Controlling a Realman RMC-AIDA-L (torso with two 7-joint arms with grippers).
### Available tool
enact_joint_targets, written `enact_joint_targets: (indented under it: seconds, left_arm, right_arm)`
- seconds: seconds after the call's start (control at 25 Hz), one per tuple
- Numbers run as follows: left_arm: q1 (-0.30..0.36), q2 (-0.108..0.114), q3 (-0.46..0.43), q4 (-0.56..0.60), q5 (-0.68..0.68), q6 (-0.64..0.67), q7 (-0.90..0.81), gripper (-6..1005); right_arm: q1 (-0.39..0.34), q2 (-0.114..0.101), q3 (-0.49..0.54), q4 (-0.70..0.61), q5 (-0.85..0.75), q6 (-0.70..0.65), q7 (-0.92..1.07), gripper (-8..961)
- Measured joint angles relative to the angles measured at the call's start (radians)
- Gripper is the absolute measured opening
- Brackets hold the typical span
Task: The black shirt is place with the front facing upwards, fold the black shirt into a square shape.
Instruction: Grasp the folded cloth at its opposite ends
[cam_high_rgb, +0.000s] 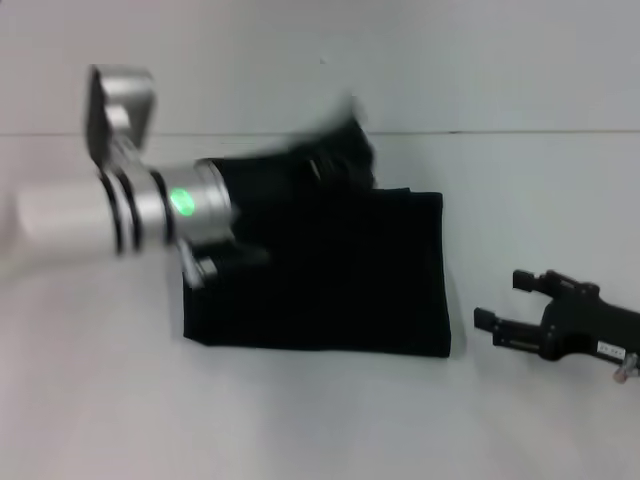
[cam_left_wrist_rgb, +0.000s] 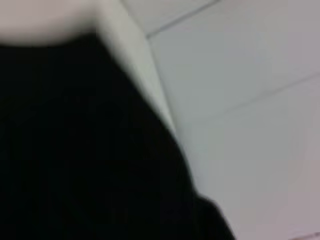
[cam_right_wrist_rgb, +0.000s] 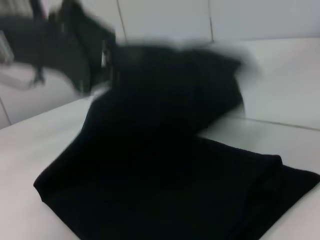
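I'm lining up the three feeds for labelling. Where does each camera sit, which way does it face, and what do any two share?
Head view: high on the robot, facing forward and down at the table; shows the shirt, the left arm reaching over it, and the right claw, open, resting apart to the right.
Left wrist view: on the left arm, pressed close to the shirt; no claw shows.
Right wrist view: on the parked right arm, facing across the shirt to the left claw.
All three share the shirt.

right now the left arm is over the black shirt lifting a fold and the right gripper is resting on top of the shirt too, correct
Not quite. The right gripper is off the black shirt, on the bare white table to its right; the head view shows a clear gap. The left gripper is over the shirt's far edge, as you said.
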Motion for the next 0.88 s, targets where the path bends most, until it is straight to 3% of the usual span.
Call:
enact_joint_targets:
  seconds: [0.16, 0.24, 0.52, 0.88]
  left_arm:
    - [0.025, -0.001, -0.013, -0.276, -0.082, -0.094, 0.198, 12]
    - [0.047, -0.007, -0.014, -0.331, -0.091, -0.106, 0.238, 12]
    - [0.083, 0.0, -0.016, -0.268, -0.095, 0.009, 0.25, 12]
    - [0.09, 0.0, 0.002, -0.243, -0.088, 0.098, 0.252, 29]
  right_arm:
    - [-0.002, 0.01, 0.021, 0.017, 0.001, 0.016, 0.001, 943]
    - [0.011, 0.014, 0.033, 0.04, 0.001, 0.04, 0.0, 943]
    - [0.08, 0.021, 0.045, 0.089, 0.024, 0.088, -0.015, 943]
    - [0.248, 0.024, 0.045, 0.187, 0.048, 0.244, -0.017, 943]
